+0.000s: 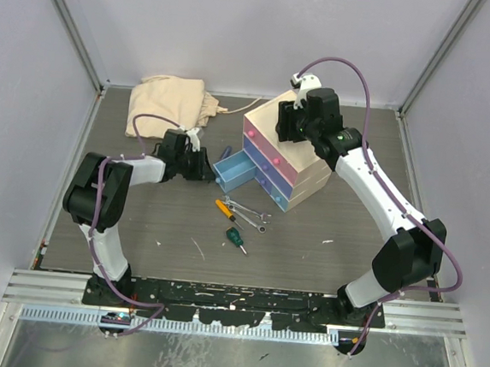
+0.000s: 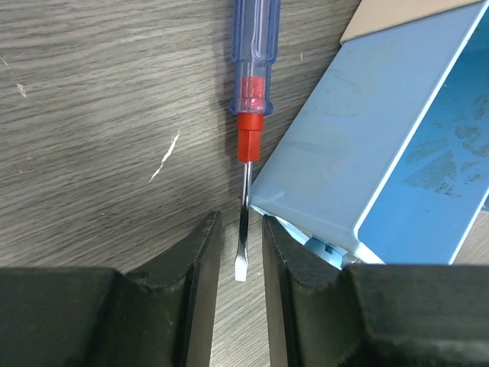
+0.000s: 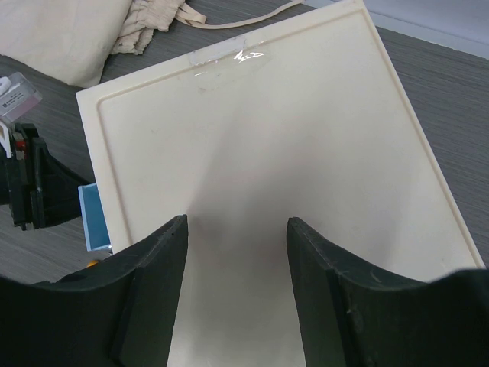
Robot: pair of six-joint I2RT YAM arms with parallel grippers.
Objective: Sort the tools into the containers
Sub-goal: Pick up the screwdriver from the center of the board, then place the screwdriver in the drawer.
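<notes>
Left end effector point(image 2: 241, 256) was barely a crack open, straddling the shaft of the blue-handled screwdriver point(image 2: 254, 46), not quite pinching it. The screwdriver lay on the surface point(image 2: 92, 115), just beside the light-blue drawer point(image 2: 359, 130). Right end effector point(image 3: 237, 229) hung partly open over the cream chest point(image 3: 260, 115), holding nothing.

A crumpled cream cloth point(image 1: 170, 104) lies in the upper left of the frame, on the grey wood-look surface point(image 1: 323, 268). A few little white bits point(image 1: 198, 248) lie lower down, near the middle. A silver metal rail point(image 1: 439, 319) runs along the bottom.
</notes>
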